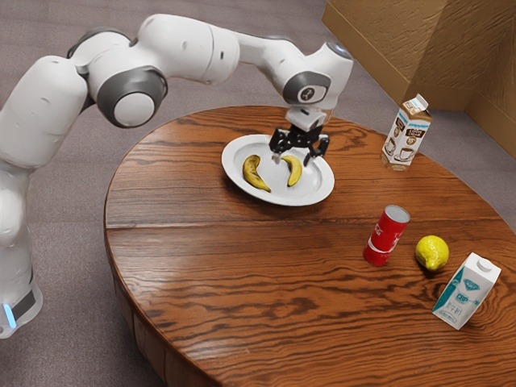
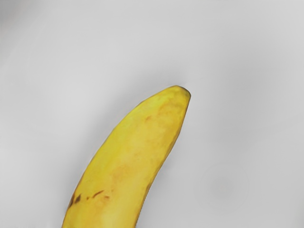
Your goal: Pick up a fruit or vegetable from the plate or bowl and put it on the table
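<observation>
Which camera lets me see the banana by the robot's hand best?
The wrist view: the banana is big there, so its brown marks show, though one end is cut off. The exterior view shows it smaller, on the plate beside another banana.

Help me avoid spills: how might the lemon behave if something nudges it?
The lemon would probably roll, being rounded and resting on a flat tabletop. Its slightly oval outline suggests a wobbling path. It could bump the red can nearby.
</observation>
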`<state>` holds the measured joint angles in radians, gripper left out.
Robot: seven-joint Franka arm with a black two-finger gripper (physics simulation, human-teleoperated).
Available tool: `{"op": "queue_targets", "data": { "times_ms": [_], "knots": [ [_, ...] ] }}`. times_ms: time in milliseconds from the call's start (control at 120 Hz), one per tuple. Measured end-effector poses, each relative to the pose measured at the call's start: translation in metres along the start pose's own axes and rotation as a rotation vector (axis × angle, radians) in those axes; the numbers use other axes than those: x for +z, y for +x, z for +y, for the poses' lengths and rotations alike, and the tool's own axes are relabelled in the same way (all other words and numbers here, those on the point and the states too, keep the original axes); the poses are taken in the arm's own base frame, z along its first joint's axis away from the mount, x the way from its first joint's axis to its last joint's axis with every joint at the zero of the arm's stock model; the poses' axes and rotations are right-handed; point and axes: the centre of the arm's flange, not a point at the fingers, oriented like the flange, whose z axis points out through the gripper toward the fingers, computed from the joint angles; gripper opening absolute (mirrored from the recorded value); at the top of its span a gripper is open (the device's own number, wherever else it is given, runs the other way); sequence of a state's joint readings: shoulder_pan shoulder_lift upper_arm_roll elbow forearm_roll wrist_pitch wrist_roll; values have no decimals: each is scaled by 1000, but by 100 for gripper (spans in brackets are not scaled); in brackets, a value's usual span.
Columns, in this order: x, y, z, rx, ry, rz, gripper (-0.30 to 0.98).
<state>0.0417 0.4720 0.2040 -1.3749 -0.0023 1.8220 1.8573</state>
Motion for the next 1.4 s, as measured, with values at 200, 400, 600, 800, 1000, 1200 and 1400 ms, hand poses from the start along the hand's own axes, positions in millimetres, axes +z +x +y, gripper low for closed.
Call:
{"op": "queue_targets", "data": {
  "times_ms": [200, 400, 600, 800, 1000, 1200, 1400],
  "knots": [
    [10, 0, -3, -8, -5, 2, 55],
    [17, -2, -5, -22, -1, 15, 43],
    [16, 0, -8, -37, 20, 45, 19],
    [15, -3, -8, -58, 38, 59, 15],
    [11, -11, -6, -85, 53, 72, 15],
    [-15, -9, 0, -99, 80, 73, 13],
    [-47, -2, 9, -106, 103, 72, 13]
  ]
}}
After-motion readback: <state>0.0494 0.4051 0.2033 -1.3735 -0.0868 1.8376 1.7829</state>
